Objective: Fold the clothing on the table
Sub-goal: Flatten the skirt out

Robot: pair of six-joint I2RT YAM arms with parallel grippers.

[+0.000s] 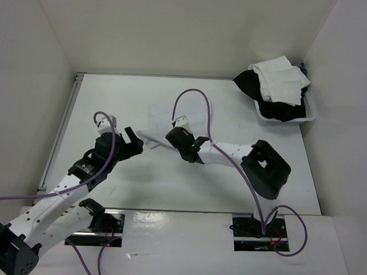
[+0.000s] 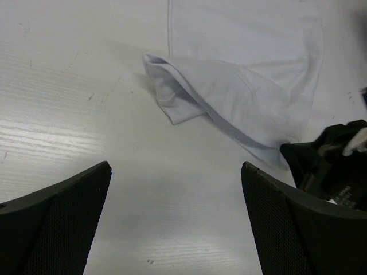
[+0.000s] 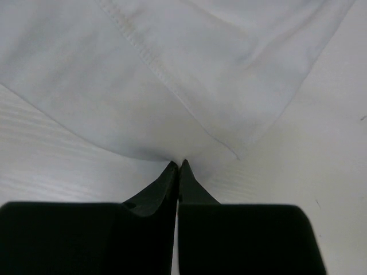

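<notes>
While my right end effector is pinched tight on the near hem of the thin white fabric garment lying mid-way up the smooth white tabletop, my left end effector hangs wide open, empty. Grasp looks made; next, I'd lift this edge across gently.

Top external camera: fixed high, above and behind the arm bases at the near edge; faces down and toward the far wall; far enough off to take in the whole table and both arms.

Left wrist camera: low over the table; looks along the left gripper, whose fingers frame the bottom corners; faces right onto the clothing; the right gripper enters at its right edge.

Right wrist camera: nearest of all; its own fingertips at bottom centre; fabric fills the upper frame.

All three views share the clothing's near edge.
</notes>
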